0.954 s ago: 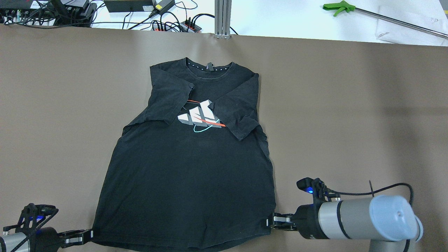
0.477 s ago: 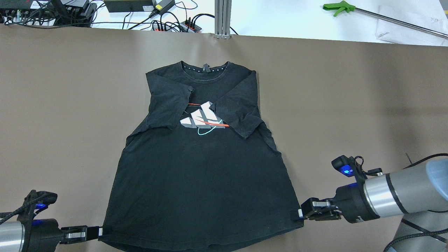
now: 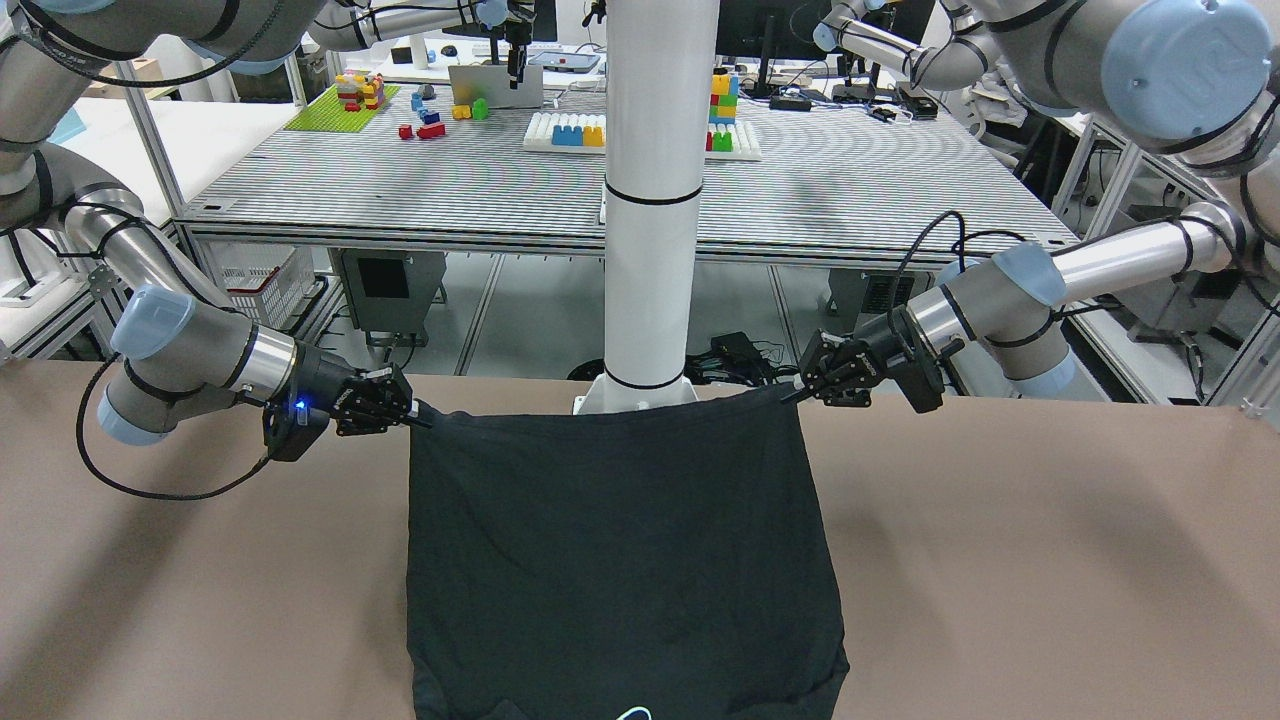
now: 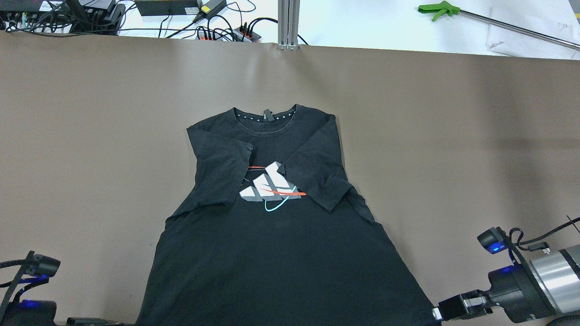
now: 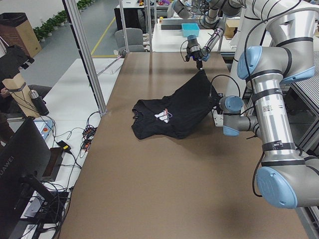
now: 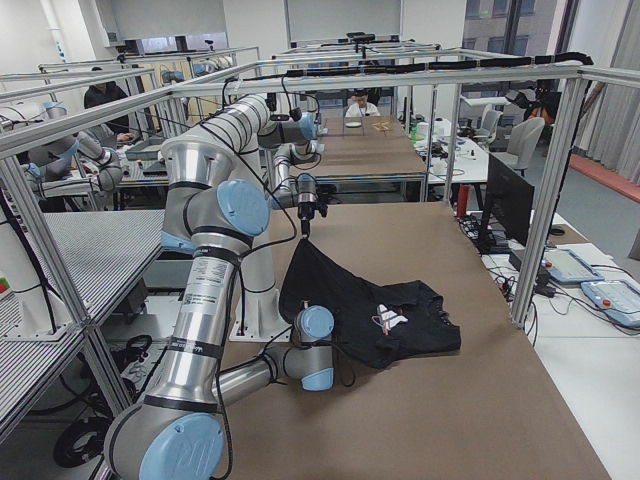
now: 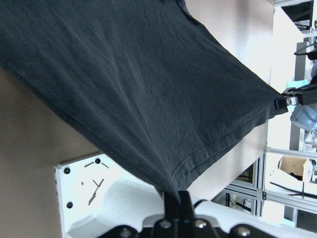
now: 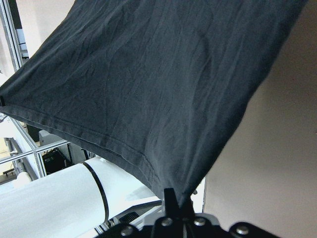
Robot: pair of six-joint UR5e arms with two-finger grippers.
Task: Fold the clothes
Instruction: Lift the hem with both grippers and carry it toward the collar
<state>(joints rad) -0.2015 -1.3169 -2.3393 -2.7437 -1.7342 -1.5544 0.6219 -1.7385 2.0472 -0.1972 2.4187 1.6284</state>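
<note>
The clothes are one black T-shirt (image 4: pixel 281 253) with a grey, red and teal chest print and both sleeves folded inward. It lies collar-far on the brown table (image 4: pixel 90 136). Its hem is lifted and stretched taut in front of the white pole (image 3: pixel 620 560). My left gripper (image 3: pixel 800 388) is shut on one hem corner, and the left wrist view shows the pinch (image 7: pixel 177 198). My right gripper (image 3: pixel 418 412) is shut on the other hem corner. It also shows in the overhead view (image 4: pixel 436 313) and in the right wrist view (image 8: pixel 173 196).
The white pole base (image 3: pixel 640 395) stands just behind the raised hem. Cables and power strips (image 4: pixel 226 31) and a green grabber tool (image 4: pixel 437 10) lie beyond the table's far edge. Brown table surface surrounds the shirt on both sides.
Both grippers have pulled back toward the robot and spread apart, still holding the hem corners. The shirt has slid toward the near edge and its hem has stretched wider.
</note>
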